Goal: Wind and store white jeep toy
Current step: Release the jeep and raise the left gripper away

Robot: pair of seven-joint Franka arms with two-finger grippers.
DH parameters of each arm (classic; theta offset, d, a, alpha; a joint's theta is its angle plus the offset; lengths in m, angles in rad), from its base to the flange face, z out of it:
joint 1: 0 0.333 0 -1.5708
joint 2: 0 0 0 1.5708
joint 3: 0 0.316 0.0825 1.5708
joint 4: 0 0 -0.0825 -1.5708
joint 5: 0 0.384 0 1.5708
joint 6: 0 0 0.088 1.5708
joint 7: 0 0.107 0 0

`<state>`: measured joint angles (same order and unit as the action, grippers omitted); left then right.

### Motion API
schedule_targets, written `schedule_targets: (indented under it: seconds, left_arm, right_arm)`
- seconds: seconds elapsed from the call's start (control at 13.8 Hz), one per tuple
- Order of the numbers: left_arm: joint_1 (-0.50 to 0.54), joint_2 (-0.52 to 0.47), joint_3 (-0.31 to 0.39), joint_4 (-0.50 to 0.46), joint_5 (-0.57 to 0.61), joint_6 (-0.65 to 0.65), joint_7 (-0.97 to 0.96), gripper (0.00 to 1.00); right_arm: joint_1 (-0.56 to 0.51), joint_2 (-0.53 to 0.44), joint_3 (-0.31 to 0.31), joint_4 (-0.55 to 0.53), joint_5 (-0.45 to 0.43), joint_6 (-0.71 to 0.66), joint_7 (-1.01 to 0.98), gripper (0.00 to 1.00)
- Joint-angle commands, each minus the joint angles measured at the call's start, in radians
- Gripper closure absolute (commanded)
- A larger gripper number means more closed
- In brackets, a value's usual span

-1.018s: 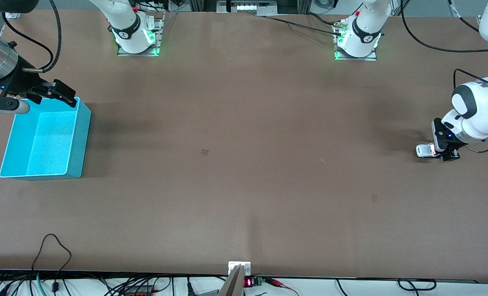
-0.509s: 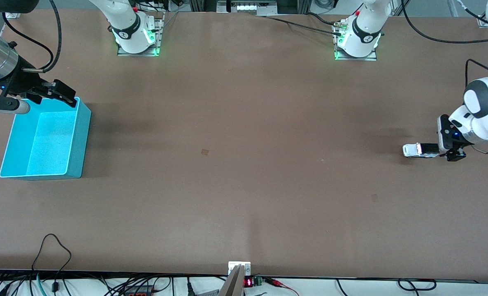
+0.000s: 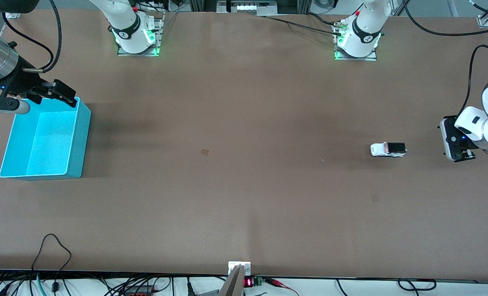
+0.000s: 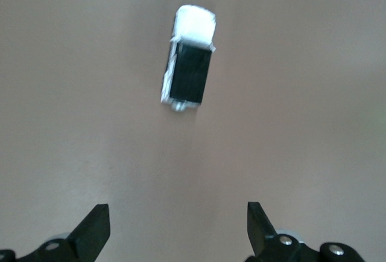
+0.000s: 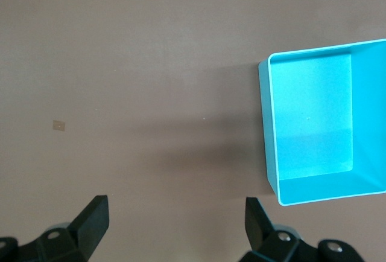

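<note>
The white jeep toy (image 3: 388,149), with its black roof panel, stands alone on the brown table near the left arm's end. In the left wrist view the jeep toy (image 4: 189,63) lies well ahead of the fingers, touching nothing. My left gripper (image 3: 458,156) (image 4: 178,214) is open and empty, beside the jeep toward the table's end. My right gripper (image 3: 50,96) (image 5: 175,210) hangs open and empty over the rim of the turquoise bin (image 3: 79,123) (image 5: 265,129) at the right arm's end.
The bin holds nothing. A small square mark (image 3: 204,151) sits on the table's middle. The arms' bases (image 3: 137,37) (image 3: 357,41) stand along the edge farthest from the front camera. Cables (image 3: 52,250) lie at the nearest edge.
The left gripper has let go of the jeep and drawn back toward the table's end. The jeep has rolled away from it toward the right arm's end. The right arm has not moved.
</note>
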<state>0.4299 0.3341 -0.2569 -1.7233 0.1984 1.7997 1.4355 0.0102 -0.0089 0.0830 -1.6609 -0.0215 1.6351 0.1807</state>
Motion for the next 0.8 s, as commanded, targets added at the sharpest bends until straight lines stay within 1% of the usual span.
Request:
schedule_targets:
  seconds: [0.0,0.15,0.22,0.36,0.44,0.58,0.65,0.73]
  left_arm:
    - [-0.065,0.011,-0.005,0.140,0.012,-0.159,-0.182,0.00]
    - [-0.088,0.011,-0.010,0.209,-0.014,-0.244,-0.295,0.00]
    - [-0.091,0.011,-0.031,0.240,-0.037,-0.272,-0.355,0.00]
    - [-0.094,0.011,-0.057,0.277,-0.043,-0.284,-0.473,0.00]
    - [-0.092,0.008,-0.083,0.290,-0.044,-0.301,-0.547,0.00]
    - [-0.092,0.006,-0.132,0.350,-0.048,-0.356,-0.705,0.00]
    - [-0.097,0.002,-0.146,0.375,-0.066,-0.378,-0.806,0.00]
    - [-0.115,-0.024,-0.147,0.373,-0.085,-0.378,-0.914,0.00]
  right_arm:
    - [0.004,0.000,-0.002,0.007,0.011,-0.009,0.003,0.00]
    - [0.002,0.000,-0.002,0.007,0.011,-0.011,0.002,0.00]
    - [0.002,0.000,-0.002,0.007,0.011,-0.011,0.002,0.00]
    - [0.004,0.000,-0.002,0.007,0.011,-0.011,0.003,0.00]
    - [0.004,0.000,-0.002,0.007,0.011,-0.011,0.003,0.00]
    - [0.001,0.000,-0.002,0.007,0.011,-0.011,0.003,0.00]
    - [0.001,0.000,-0.002,0.007,0.011,-0.009,0.003,0.00]
    - [0.002,0.000,-0.002,0.007,0.011,-0.011,0.003,0.00]
